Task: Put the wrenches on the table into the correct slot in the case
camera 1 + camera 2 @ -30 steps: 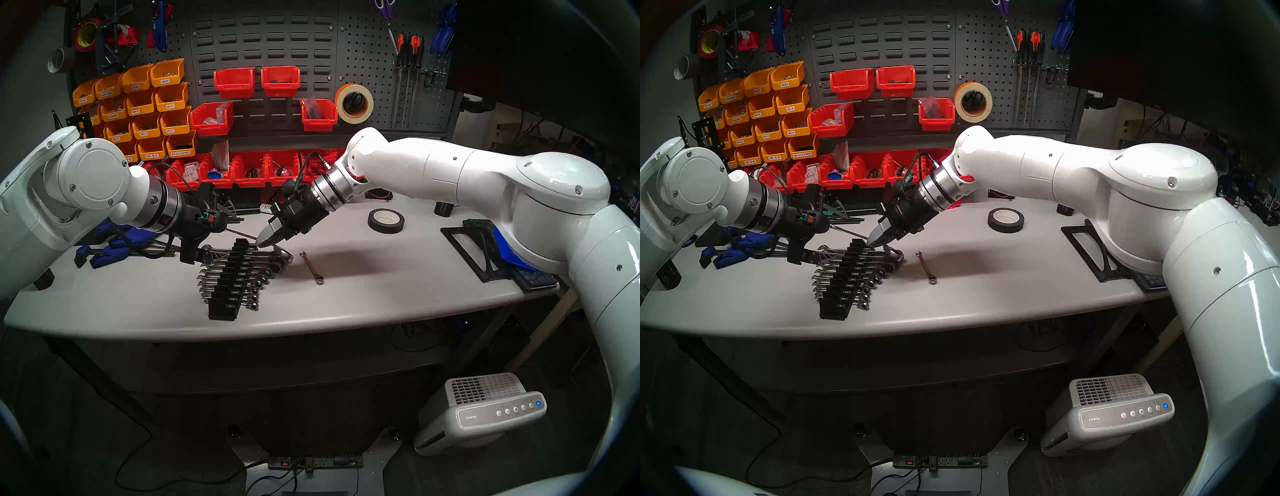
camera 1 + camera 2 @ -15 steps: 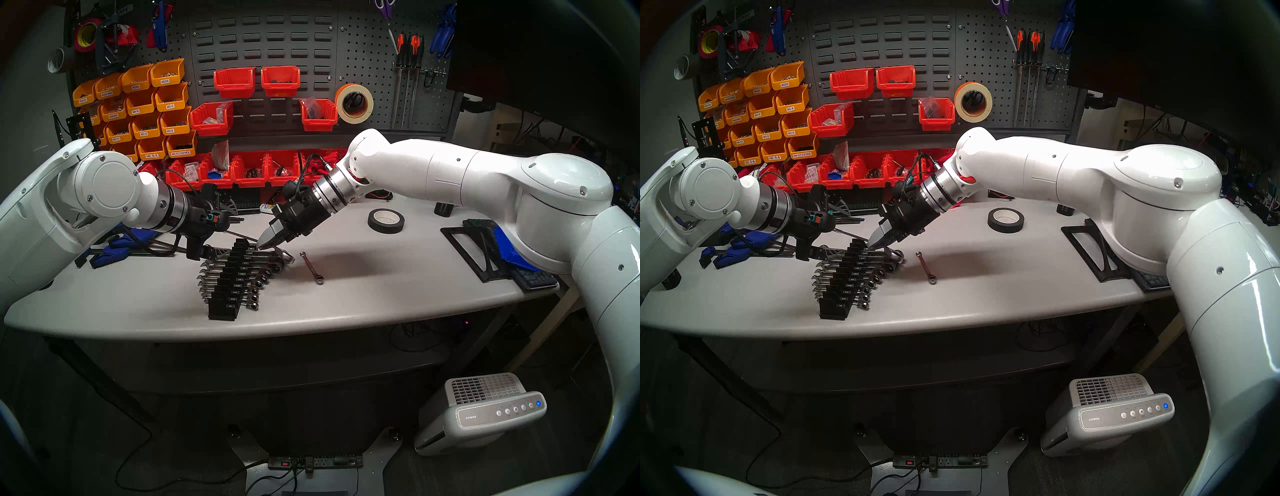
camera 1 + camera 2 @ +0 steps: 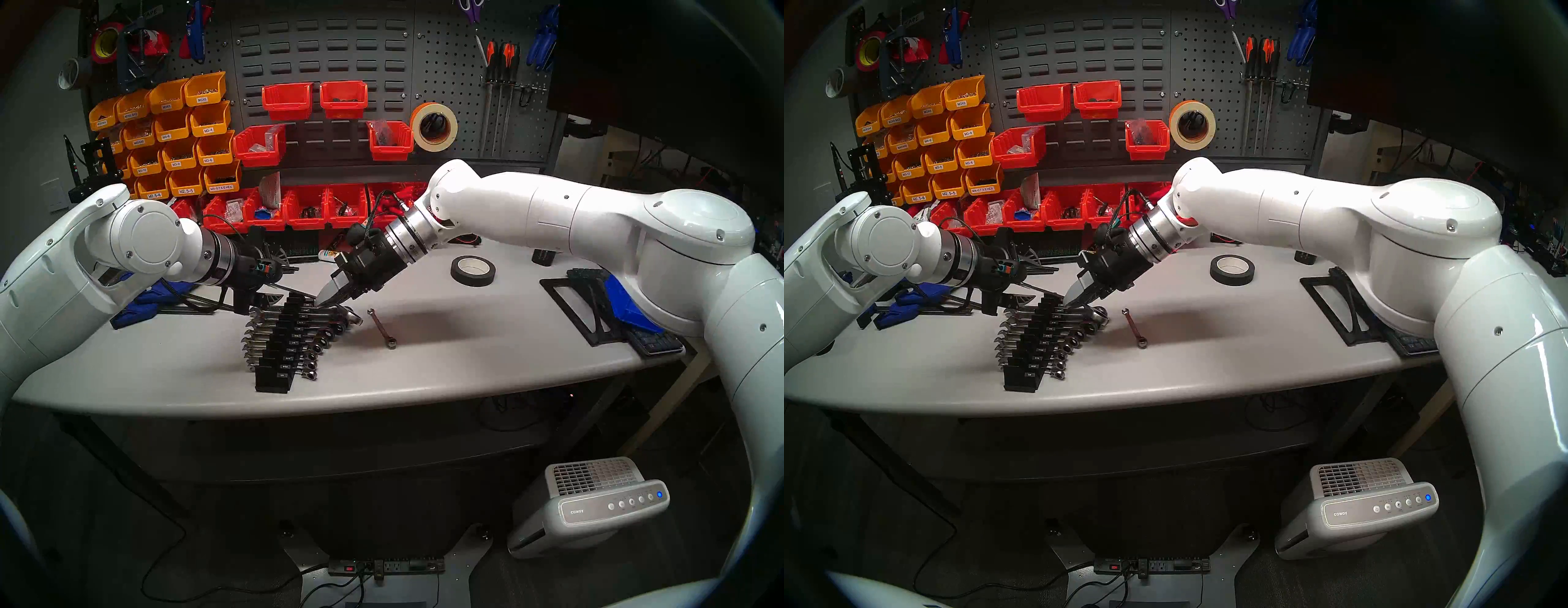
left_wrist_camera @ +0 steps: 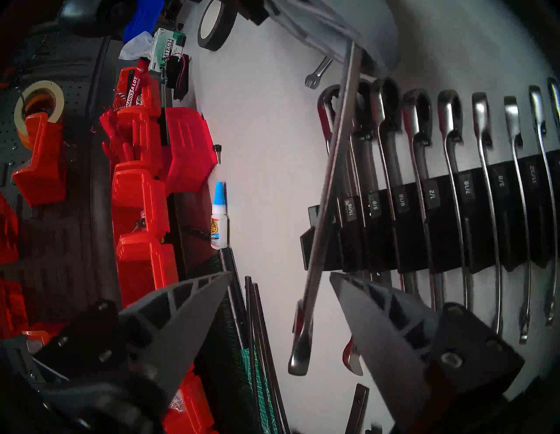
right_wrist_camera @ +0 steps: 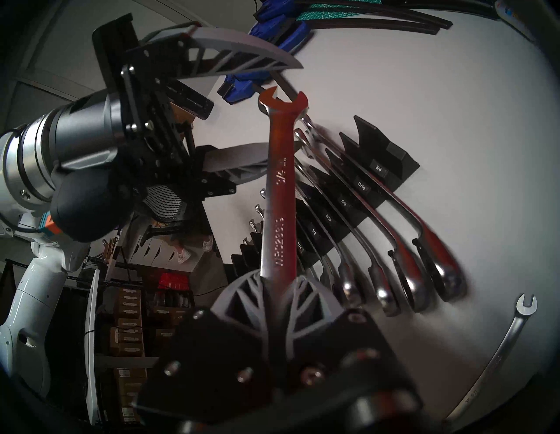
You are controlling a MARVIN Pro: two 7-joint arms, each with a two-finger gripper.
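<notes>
Presently, step in hand: I am passing the long wrench [image 5: 278, 194] from my right gripper to my left, for the far-end slot of the case [image 3: 278, 356], the one labelled 3/4.
Right gripper [image 5: 280, 291]: pinched on the long wrench's shank near its ring end; the open end points toward my left arm, and the shank lies skewed across the rack's end, not yet in the notch.
Left gripper [image 4: 278, 283]: fingers spread, on either side of the wrench's open end, touching nothing that I can see.
Next move, my judgement: close the left fingers on the wrench's open end, then let go with the right.
Short wrench [image 3: 383, 329]: flat on the table [image 3: 466, 361], just beside the case on its right; the near-end slot looks vacant for it.
In the way: racked wrenches [image 3: 322, 335] close below.
Other things: black tape roll [image 3: 472, 270], glue bottle [image 4: 218, 218], red bins [image 3: 305, 208], blue clamps [image 3: 135, 303].
</notes>
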